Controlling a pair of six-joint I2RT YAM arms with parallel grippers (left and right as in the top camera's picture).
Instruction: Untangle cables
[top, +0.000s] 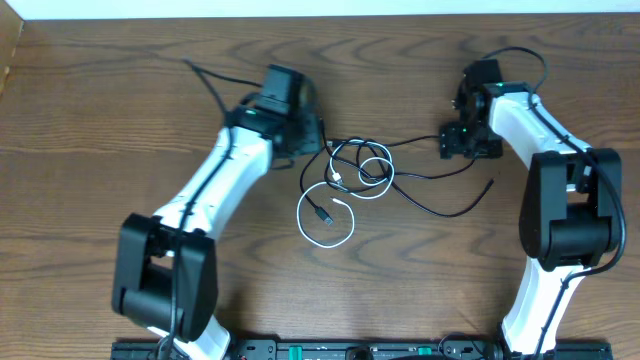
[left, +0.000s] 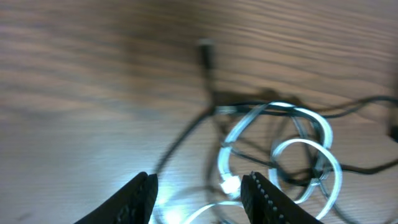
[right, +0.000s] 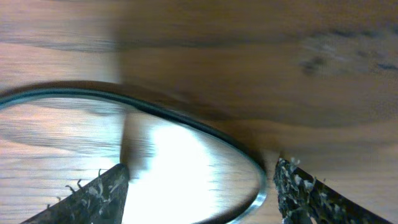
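Dark brown wooden table (top: 90, 100), grain running side to side, fills nearly all of the overhead view. Flat white strip (top: 300, 8) along the table's far edge; wall or floor, cannot tell. Paler tan band (top: 8, 60) at the table's far-left corner. Table surface semi-glossy: broad white glare patch (right: 180, 162) on it in right wrist view, smaller bright spot (left: 166, 210) on it in left wrist view
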